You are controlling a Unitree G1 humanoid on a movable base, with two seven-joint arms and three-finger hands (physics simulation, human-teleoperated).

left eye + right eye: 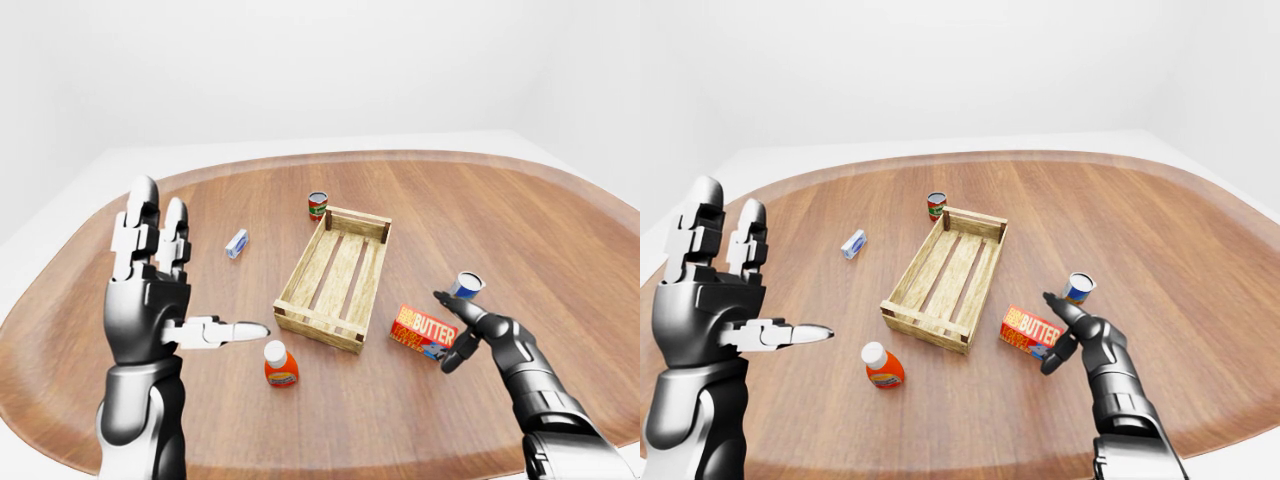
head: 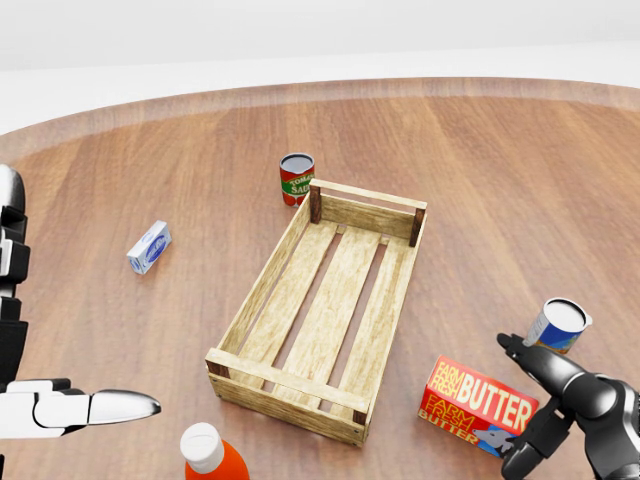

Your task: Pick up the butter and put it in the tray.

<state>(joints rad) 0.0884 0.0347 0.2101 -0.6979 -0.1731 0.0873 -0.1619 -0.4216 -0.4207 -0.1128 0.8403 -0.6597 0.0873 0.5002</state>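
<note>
A tomato sauce can (image 2: 296, 178), a small blue-white carton (image 2: 149, 246), an orange bottle (image 2: 210, 455) and a blue can (image 2: 558, 326) stood on the wooden table (image 2: 500, 180).

You're looking at a large round wooden table (image 1: 560, 230) with reddish-brown planks and a paler band along its rim. Around it you see only plain white walls (image 1: 300, 70) and a white floor (image 1: 670, 225), evenly lit, with soft shadows.
</note>
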